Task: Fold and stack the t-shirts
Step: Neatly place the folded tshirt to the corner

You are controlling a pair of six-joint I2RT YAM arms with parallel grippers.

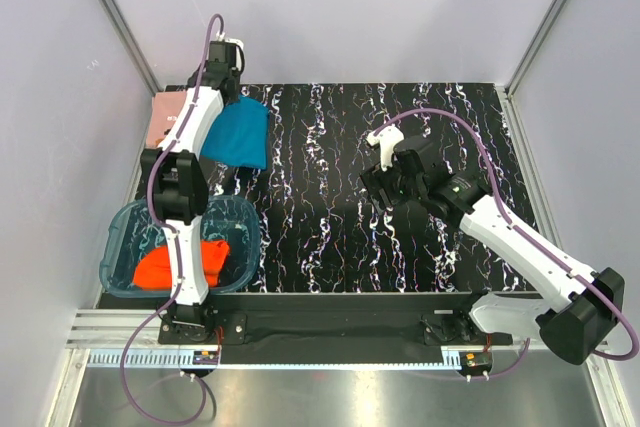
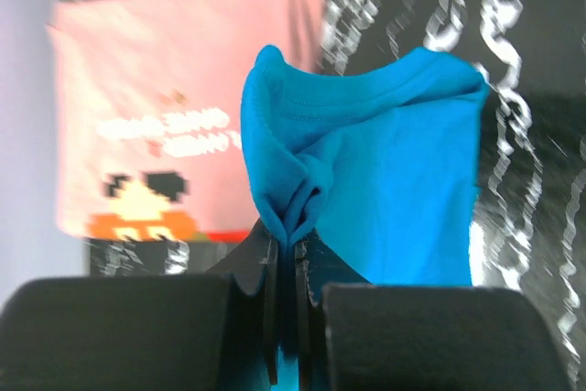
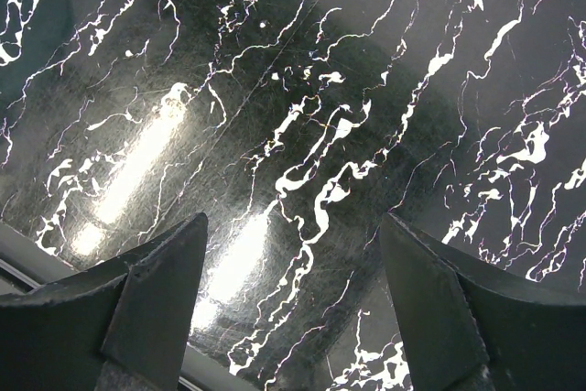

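Note:
My left gripper (image 2: 287,244) is shut on a bunched edge of the folded teal-blue t-shirt (image 2: 385,171) and holds it over the far left of the table, where it shows in the top view (image 1: 238,133). The salmon-pink t-shirt with white lettering and a pixel graphic (image 2: 156,125) lies folded beside it at the far left corner (image 1: 165,117). The orange-red t-shirt (image 1: 185,264) lies crumpled in the tub. My right gripper (image 3: 291,254) is open and empty above bare table near the middle (image 1: 385,182).
A clear blue-tinted plastic tub (image 1: 245,222) stands at the near left, around the left arm's base link. The table top is black marble-patterned (image 1: 330,217). Grey walls and metal frame posts (image 1: 120,22) close in the left, back and right sides.

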